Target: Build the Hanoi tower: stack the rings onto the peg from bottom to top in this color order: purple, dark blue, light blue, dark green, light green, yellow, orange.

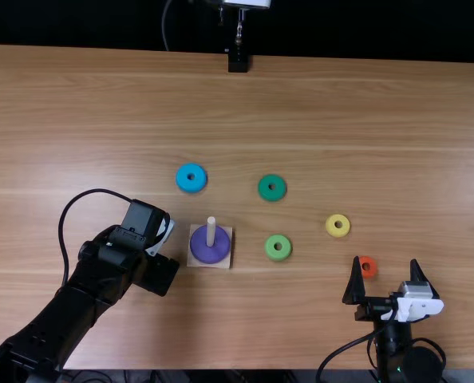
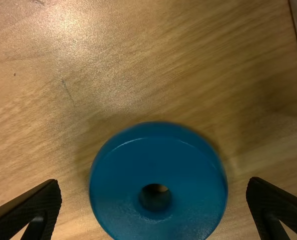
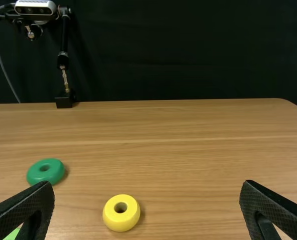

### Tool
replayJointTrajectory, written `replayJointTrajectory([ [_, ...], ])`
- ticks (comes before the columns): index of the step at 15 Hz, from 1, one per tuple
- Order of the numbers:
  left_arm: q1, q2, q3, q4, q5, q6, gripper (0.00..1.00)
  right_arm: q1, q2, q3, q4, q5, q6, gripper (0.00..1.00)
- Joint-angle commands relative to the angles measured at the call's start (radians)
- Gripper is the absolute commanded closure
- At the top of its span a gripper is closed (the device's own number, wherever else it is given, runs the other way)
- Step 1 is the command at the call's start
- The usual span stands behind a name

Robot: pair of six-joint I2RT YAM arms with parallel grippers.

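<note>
A: What are the left gripper's (image 1: 158, 274) jaws doing?

B: They're standing wide apart. The dark blue ring (image 2: 158, 147) is lying on the table (image 1: 261, 104) between them in the wrist view, with a gap showing on each side.

A: And the right gripper (image 1: 386, 263)?

B: Its jaws are standing wide apart too, at the near right. The orange ring (image 1: 371, 262) is lying close by its left finger, partly hidden.

A: What's sitting beside the left gripper?

B: The square wooden base (image 1: 226, 259) is sitting just to its right. The purple ring (image 1: 212, 254) is resting flat on it, around the upright peg (image 1: 211, 231).

A: Where are the other rings lying?

B: The light blue ring (image 1: 184, 184) is lying beyond the base, a bit to the left. To the right of the base, the light green ring (image 1: 270, 249) is lying nearer and the dark green ring (image 1: 264, 191) farther off.

A: And the yellow one?

B: The yellow ring (image 1: 331, 230) is lying farther right, between the green pair and the right gripper, and beyond the orange one.

A: Anything at the far edge?

B: A stand (image 1: 238, 61) is rising there, holding up a camera (image 3: 35, 7) in front of a black curtain (image 3: 178, 50).
</note>
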Motion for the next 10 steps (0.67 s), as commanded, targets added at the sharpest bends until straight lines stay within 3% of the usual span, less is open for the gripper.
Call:
replayJointTrajectory([
  [1, 0.004, 0.021, -0.024, -0.002, 0.003, 0.007, 0.00, -0.007, -0.001, -0.009, 0.003, 0.002, 0.004, 0.00],
  [10, 0.004, 0.045, -0.025, 0.000, 0.003, 0.007, 0.00, -0.007, -0.001, -0.009, 0.003, 0.002, 0.004, 0.00],
])
